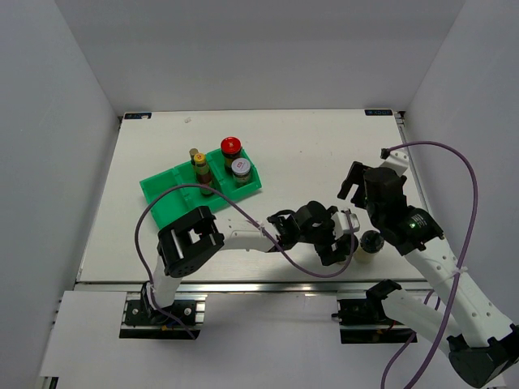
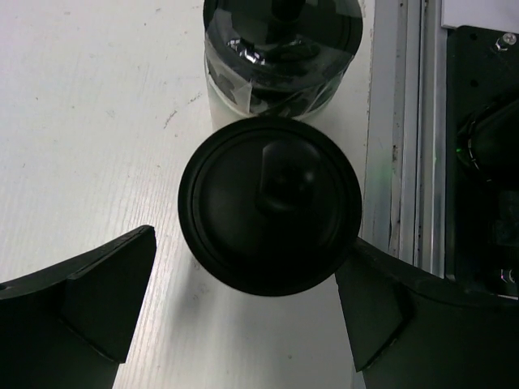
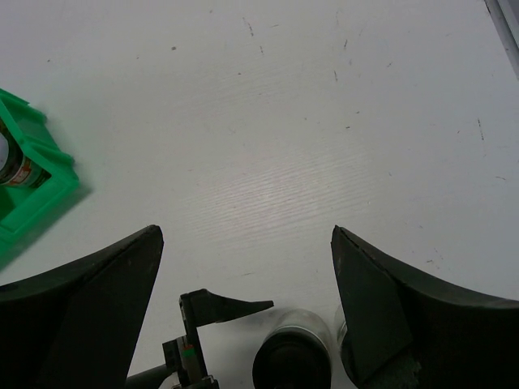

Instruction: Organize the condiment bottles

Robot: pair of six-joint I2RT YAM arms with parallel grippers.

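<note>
We have 6 to tidy, and 4 already stand in the green bin [image 1: 166,190], left of the middle in the top view: the red-capped jar [image 1: 231,146], the silver-lidded jar [image 1: 240,168] and the 2 slim bottles [image 1: 202,168]. The 2 black-lidded jars [image 1: 371,241] are still out on the counter [image 1: 308,146], at the lower right. The left fingers [image 2: 97,292] are wide apart, one on each side of the nearer black-lidded jar [image 2: 270,207], and not squeezing it yet. The right fingers [image 3: 89,300] are apart too and hold nothing.

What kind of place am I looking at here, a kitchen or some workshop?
Probably a robotics lab test booth, not a kitchen: a white table boxed in by plain white walls, with a left arm and right arm bolted at its near edge.
</note>
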